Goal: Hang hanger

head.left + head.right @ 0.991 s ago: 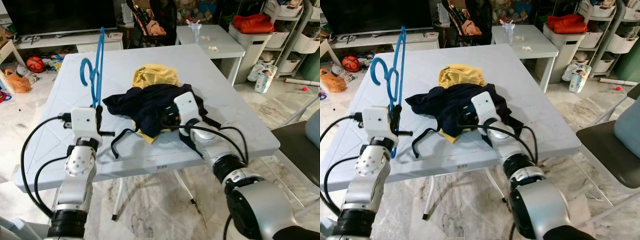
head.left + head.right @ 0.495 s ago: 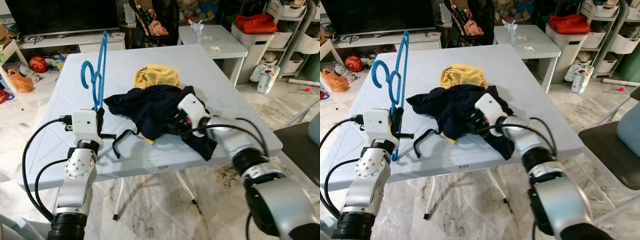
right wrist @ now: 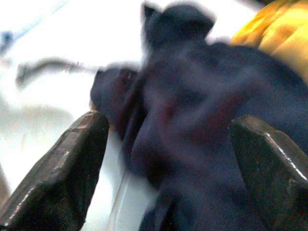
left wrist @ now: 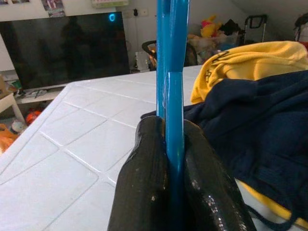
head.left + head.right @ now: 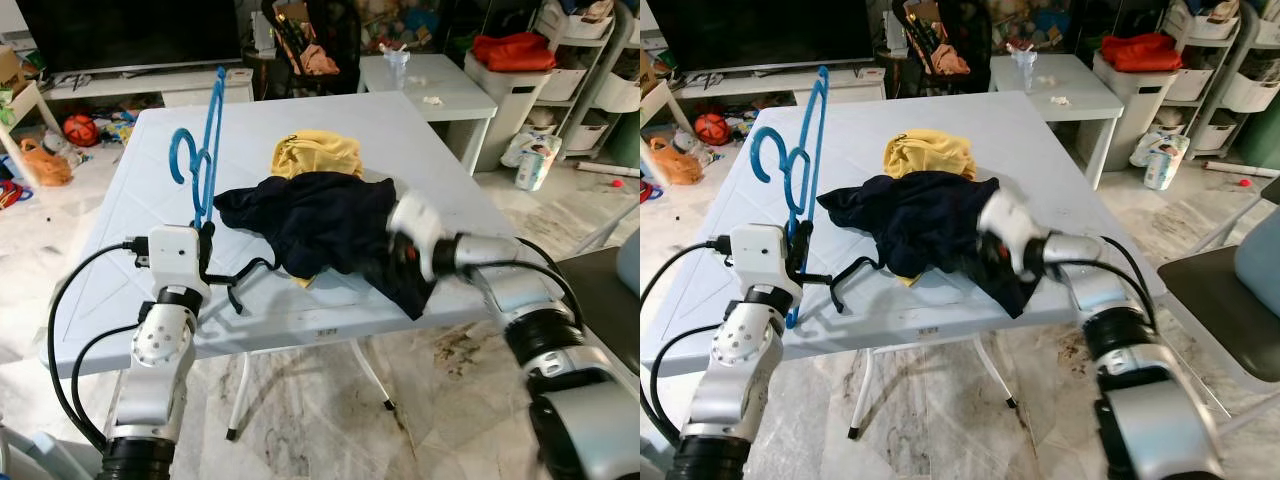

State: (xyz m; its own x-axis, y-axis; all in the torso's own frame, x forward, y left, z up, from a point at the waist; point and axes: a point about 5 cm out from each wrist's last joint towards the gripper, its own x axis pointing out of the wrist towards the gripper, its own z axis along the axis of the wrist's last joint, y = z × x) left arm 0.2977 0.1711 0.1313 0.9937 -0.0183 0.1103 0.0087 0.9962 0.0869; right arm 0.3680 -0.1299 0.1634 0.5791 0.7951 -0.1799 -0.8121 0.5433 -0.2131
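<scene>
A blue plastic hanger [image 5: 207,130] stands upright over the left part of the pale blue table [image 5: 130,200]. My left gripper [image 5: 205,252] is shut on its lower bar, and the black fingers [image 4: 149,192] pinch the blue bar. A navy garment [image 5: 320,215] lies crumpled mid-table on top of a yellow garment [image 5: 312,152]. My right gripper [image 3: 168,122] is open at the navy garment's right front edge, with dark cloth between and ahead of its fingers. The right wrist [image 5: 415,222] is blurred by motion.
A smaller white table [image 5: 440,80] stands behind on the right. Shelves and a white bin with red cloth [image 5: 515,48] are at the far right. A dark chair seat [image 5: 600,290] sits at the right edge. Toys [image 5: 75,128] and a TV stand lie to the left.
My right arm has swung to the right, from the middle of the navy garment to its right front edge. The left gripper still holds the hanger upright.
</scene>
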